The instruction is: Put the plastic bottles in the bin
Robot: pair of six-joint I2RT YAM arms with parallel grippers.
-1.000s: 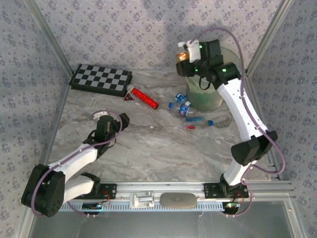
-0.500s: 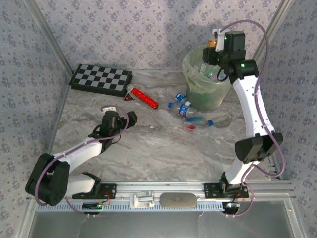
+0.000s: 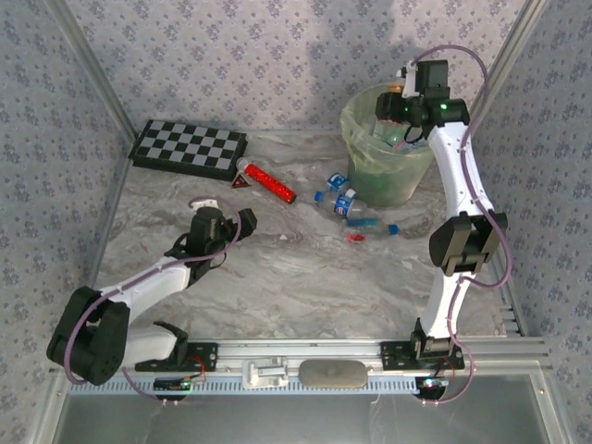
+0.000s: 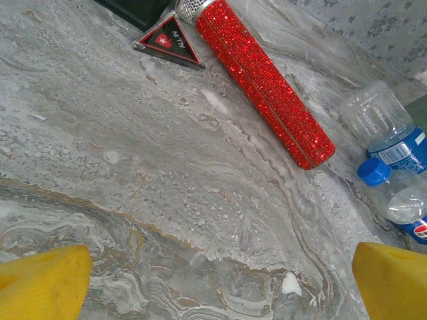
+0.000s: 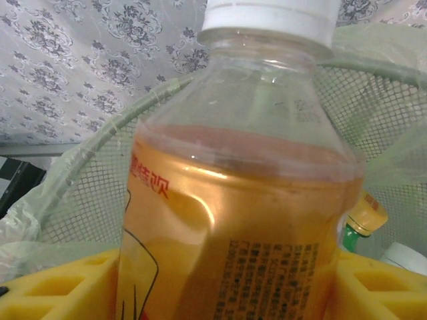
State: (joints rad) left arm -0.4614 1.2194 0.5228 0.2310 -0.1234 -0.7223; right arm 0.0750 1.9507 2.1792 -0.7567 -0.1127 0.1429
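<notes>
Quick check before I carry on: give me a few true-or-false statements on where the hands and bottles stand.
1. The right hand has the orange-labelled bottle between its fingers over the bin. True.
2. The left hand is shut on a bottle. False: it is open over bare table.
3. No bottles remain on the table. False: blue-capped bottles lie beside the bin.
4. The red stick lies near the checkerboard. True.

bottles left of bin, checkerboard far left
</notes>
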